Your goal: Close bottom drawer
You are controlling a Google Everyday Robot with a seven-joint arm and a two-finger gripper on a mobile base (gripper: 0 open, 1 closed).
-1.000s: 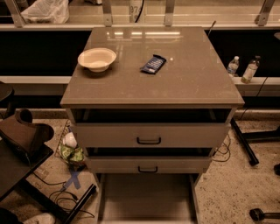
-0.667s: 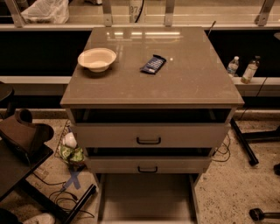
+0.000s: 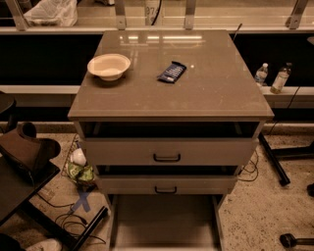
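Gripper point(image 3: 28, 147): not in view. Can't tell if it is wide or narrow, or holds anything.

Bottom drawer point(image 3: 164, 220): pulled far out toward the camera under the desk's front edge, plain bare inside showing, front panel cut off by the frame bottom. Not closed.

Middle drawer point(image 3: 196, 185): out a little, dark gap above it, small dark handle point(image 3: 166, 189) at centre. Top drawer point(image 3: 206, 152): also out a little, dark gap under the desk top.

On the desk: pale bowl point(image 3: 109, 66) near the back-left corner, upright. Blue snack packet point(image 3: 171, 72) lying flat, right of the bowl, apart from it, toward the back edge.

Off the right edge: two bottles point(image 3: 261, 74) upright on a ledge. Off the back-left corner: white plastic bag point(image 3: 51, 12). Floor by the front-left corner: litter point(image 3: 81, 171) and cables point(image 3: 73, 223).
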